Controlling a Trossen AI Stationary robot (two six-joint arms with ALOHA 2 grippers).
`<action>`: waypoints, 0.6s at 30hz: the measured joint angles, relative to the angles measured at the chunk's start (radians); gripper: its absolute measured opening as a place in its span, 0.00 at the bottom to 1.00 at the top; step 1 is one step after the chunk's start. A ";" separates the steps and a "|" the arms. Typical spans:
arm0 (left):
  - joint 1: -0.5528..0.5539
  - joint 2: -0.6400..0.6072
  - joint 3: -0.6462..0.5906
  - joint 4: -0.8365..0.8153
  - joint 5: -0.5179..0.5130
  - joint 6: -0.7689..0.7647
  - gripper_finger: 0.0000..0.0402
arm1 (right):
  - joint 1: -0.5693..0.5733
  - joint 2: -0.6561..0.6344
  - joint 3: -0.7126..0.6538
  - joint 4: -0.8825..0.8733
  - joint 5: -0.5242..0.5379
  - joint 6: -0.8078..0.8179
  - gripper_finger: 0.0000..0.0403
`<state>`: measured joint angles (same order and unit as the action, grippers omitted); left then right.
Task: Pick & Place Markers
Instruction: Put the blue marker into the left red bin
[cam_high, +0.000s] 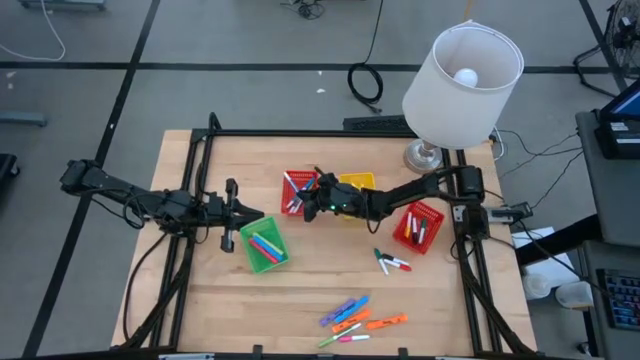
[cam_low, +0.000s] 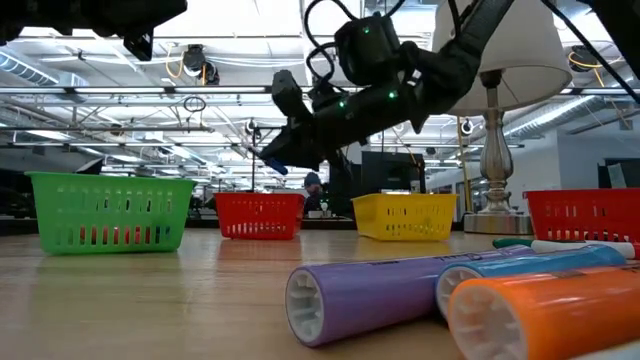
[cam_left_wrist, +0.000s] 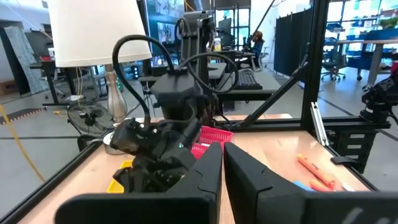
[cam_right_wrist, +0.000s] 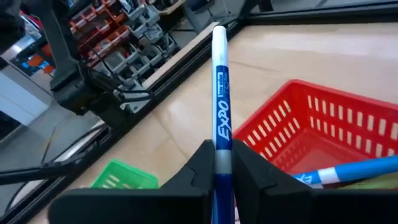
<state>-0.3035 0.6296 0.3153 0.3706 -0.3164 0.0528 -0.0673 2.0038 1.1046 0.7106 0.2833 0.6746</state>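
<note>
My right gripper (cam_high: 308, 203) reaches across the table and hangs over the far red basket (cam_high: 299, 190), shut on a white-and-blue marker (cam_right_wrist: 220, 93). That basket (cam_right_wrist: 323, 124) holds another blue-and-white marker (cam_right_wrist: 348, 171). Several loose markers lie flat on the table near the front edge (cam_high: 360, 320), and a few more lie right of centre (cam_high: 392, 263). My left gripper (cam_high: 240, 212) waits at the left, level and shut with nothing in it (cam_left_wrist: 222, 152), beside the green basket (cam_high: 262, 245), which holds several markers. My right gripper pinches the marker between its two fingers at the marker's blue end (cam_right_wrist: 222, 163). The marker lies along the fingers, and its white barrel (cam_right_wrist: 219, 68) sticks out past the fingertips. It is lifted clear, above the red basket, roughly level (cam_low: 275, 165).
A yellow basket (cam_high: 357, 183) stands next to the far red one, and a second red basket (cam_high: 418, 226) with markers stands at the right. A lamp (cam_high: 460, 75) stands at the far right corner. Black frame bars (cam_high: 200, 170) run along the table's sides.
</note>
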 joint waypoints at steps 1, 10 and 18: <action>0.000 0.000 0.000 0.000 0.000 0.003 0.06 | 0.001 0.008 0.001 0.007 0.001 -0.001 0.05; 0.000 0.000 0.000 0.030 0.000 0.009 0.06 | -0.005 0.021 0.000 -0.019 0.005 -0.008 0.19; 0.000 0.000 0.000 0.024 0.000 0.000 0.06 | -0.005 0.021 0.000 -0.019 0.005 -0.044 0.30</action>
<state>-0.3035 0.6296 0.3153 0.3946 -0.3161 0.0525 -0.0723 2.0247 1.1042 0.6912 0.2885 0.6303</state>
